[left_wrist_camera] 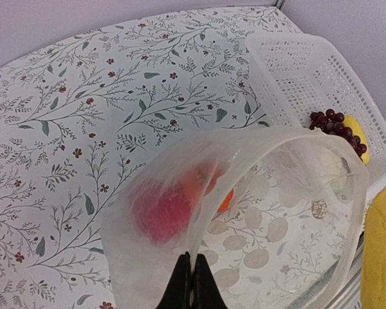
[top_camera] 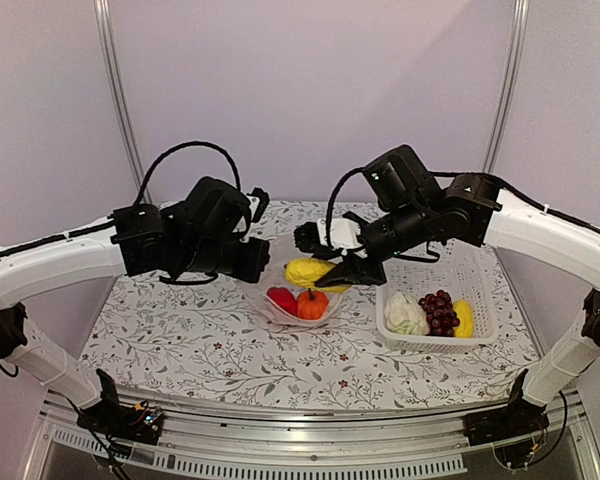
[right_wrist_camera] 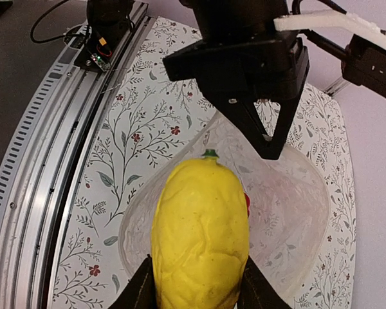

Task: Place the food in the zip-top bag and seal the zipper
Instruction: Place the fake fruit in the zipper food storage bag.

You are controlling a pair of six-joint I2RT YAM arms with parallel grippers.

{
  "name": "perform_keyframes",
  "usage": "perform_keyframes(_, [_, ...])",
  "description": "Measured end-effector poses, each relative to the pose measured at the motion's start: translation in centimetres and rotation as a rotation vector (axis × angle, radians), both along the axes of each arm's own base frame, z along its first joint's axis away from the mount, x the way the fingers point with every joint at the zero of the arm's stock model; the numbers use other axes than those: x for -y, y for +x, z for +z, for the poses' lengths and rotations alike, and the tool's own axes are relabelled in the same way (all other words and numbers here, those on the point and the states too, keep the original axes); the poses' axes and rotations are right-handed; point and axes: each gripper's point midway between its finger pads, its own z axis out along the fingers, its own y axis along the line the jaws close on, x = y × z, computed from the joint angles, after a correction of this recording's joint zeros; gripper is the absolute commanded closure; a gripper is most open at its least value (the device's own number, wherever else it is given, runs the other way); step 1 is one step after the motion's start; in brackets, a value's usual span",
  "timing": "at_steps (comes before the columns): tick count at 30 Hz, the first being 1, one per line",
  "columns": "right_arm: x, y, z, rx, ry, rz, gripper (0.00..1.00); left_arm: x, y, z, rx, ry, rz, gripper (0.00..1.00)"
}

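My left gripper [left_wrist_camera: 192,283] is pinched fully together on the left rim of the clear zip-top bag [left_wrist_camera: 276,132]. It lifts the bag's mouth open above the floral table [left_wrist_camera: 64,129]. My right gripper [right_wrist_camera: 196,286] is partway closed around a yellow lemon-like toy [right_wrist_camera: 199,225], green stem forward, poised just over the open mouth.

As I judge it, the step in hand is loading the food. Next I must lower the toy past the rim without dragging the soft plastic, then let go.

Inside the bag a red pepper [top_camera: 282,300] and an orange pumpkin [top_camera: 312,304] lie side by side. Beyond, just beside the bag on my right, a white slotted basket [top_camera: 480,262] holds a cauliflower [top_camera: 406,313], a grape bunch [top_camera: 439,311] and a yellow piece [top_camera: 464,318]. I cannot make out the zipper, and sealing is not yet begun.
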Motion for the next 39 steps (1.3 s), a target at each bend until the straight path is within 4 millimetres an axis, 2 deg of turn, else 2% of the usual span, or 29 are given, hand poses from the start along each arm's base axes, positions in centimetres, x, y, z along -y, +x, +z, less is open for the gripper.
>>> perform_keyframes(3, [-1.2, -0.2, -0.4, 0.037, -0.015, 0.021, 0.65, -0.1, -0.1, 0.0, -0.001, -0.003, 0.002, 1.00])
perform_keyframes(7, [-2.2, 0.1, -2.1, 0.075, -0.060, 0.023, 0.63, -0.3, -0.2, 0.3, 0.002, -0.013, 0.004, 1.00])
perform_keyframes(12, [-2.8, 1.8, -4.0, 0.116, -0.111, -0.020, 0.44, -0.6, -0.4, 0.2, 0.002, -0.014, 0.005, 1.00])
perform_keyframes(17, [-2.9, 2.8, -4.0, 0.155, -0.114, -0.056, 0.37, -0.6, -0.4, 0.0, -0.003, -0.011, 0.006, 1.00])
perform_keyframes(25, [-2.9, 2.5, -3.8, 0.127, -0.103, -0.070, 0.36, -0.6, -0.4, 0.0, 0.000, -0.015, 0.006, 1.00])
perform_keyframes(30, [-2.1, 2.0, -2.7, 0.105, -0.090, -0.086, 0.36, -0.6, -0.4, 0.0, 0.000, -0.015, 0.006, 1.00])
perform_keyframes(35, [-0.4, 1.6, 0.0, 0.089, -0.042, -0.115, 0.37, -0.6, -0.4, 0.0, 0.000, -0.014, 0.006, 1.00])
perform_keyframes(39, [1.7, 3.0, 2.2, 0.082, 0.007, -0.177, 0.37, -0.6, -0.4, -0.1, 0.000, -0.015, 0.006, 1.00])
